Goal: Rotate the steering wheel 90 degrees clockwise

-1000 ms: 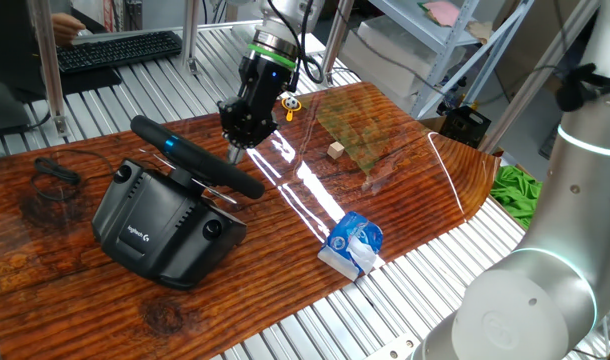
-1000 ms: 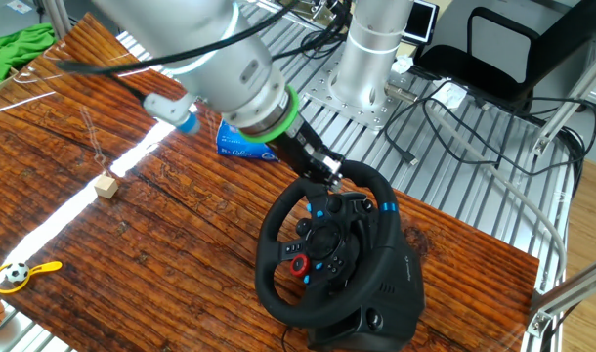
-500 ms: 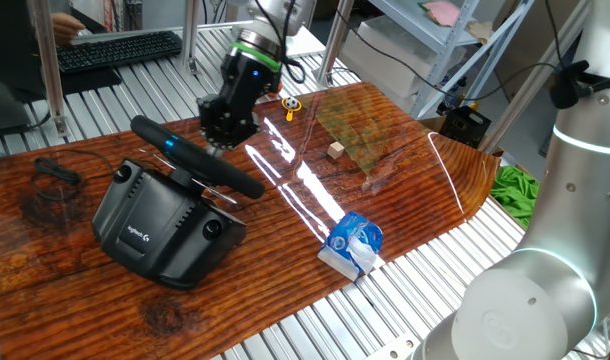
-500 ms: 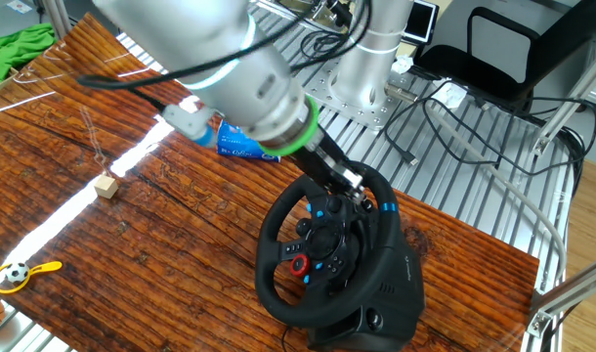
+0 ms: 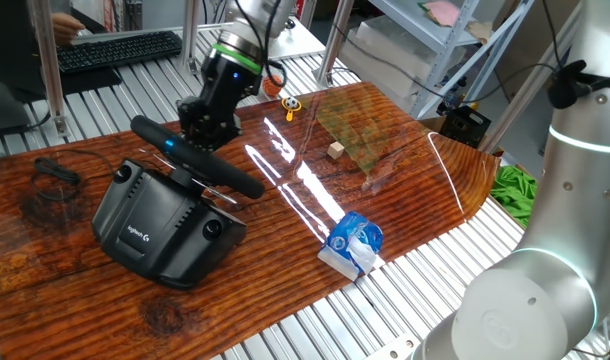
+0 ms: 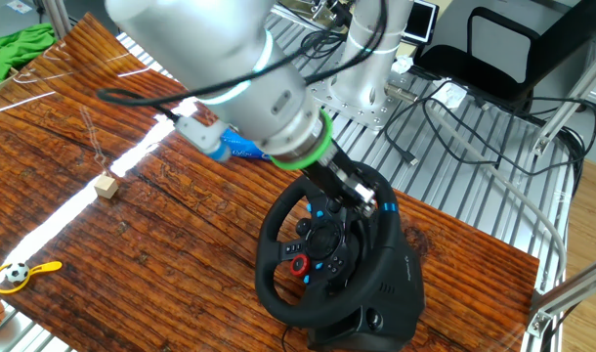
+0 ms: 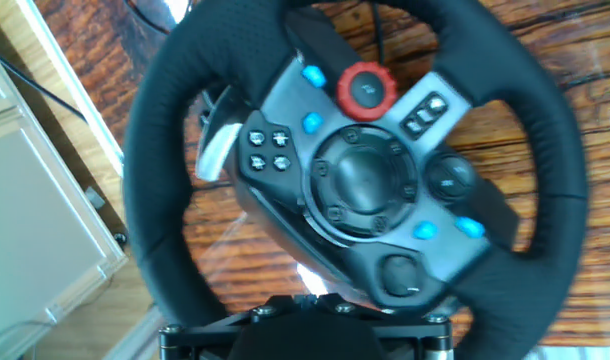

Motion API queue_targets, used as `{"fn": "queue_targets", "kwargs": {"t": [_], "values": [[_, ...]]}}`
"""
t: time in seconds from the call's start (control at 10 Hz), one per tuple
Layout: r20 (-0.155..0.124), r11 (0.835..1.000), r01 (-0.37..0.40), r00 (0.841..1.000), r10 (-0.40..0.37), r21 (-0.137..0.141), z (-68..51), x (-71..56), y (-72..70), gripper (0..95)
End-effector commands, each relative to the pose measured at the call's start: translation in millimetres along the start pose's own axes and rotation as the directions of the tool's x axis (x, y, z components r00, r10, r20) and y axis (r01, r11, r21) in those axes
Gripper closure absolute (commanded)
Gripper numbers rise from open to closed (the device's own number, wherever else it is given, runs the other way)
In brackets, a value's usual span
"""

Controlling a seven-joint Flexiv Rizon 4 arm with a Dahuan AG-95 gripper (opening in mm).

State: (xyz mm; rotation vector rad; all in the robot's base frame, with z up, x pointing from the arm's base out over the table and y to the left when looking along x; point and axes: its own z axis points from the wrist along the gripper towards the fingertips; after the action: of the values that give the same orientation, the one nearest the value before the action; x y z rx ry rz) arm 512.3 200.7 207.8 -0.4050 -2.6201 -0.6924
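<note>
The steering wheel (image 5: 195, 157) is black with a thick rim and sits tilted on its bulky black base (image 5: 160, 225) at the left of the wooden tabletop. In the other fixed view its face (image 6: 322, 244) shows blue buttons and a red knob. My gripper (image 5: 200, 135) is shut with nothing between its fingers. Its tip (image 6: 361, 196) reaches inside the rim's upper right, by the spoke; whether it touches I cannot tell. In the hand view the wheel fills most of the frame and my gripper (image 7: 305, 298) sits at the bottom edge, just before the rim.
A blue-white packet (image 5: 353, 243) lies near the table's front edge. A small wooden block (image 5: 335, 150) and a yellow toy with a ball (image 5: 289, 103) lie further back. A black keyboard (image 5: 120, 48) is beyond the table, green cloth (image 5: 515, 190) at the right.
My gripper has moved from beside the rim in across the wheel's upper part, leftward in one fixed view. The wheel itself shows no visible turn.
</note>
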Motion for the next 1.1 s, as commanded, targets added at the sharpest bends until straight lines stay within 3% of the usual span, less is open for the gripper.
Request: {"fn": "queue_targets", "kwargs": {"t": [0.1,0.3,0.7,1.1], "values": [[-0.005,1.000,-0.008,1.000,0.009,0.008,2.4,-6.5,11.2,95.0],[-0.006,1.000,-0.009,1.000,0.009,0.010,0.3,-16.6,12.9,95.0],[-0.005,0.999,-0.030,1.000,0.030,0.013,1.2,-21.2,22.9,95.0],[-0.019,0.999,-0.031,0.999,0.031,0.014,-5.3,-35.7,27.3,95.0]]}}
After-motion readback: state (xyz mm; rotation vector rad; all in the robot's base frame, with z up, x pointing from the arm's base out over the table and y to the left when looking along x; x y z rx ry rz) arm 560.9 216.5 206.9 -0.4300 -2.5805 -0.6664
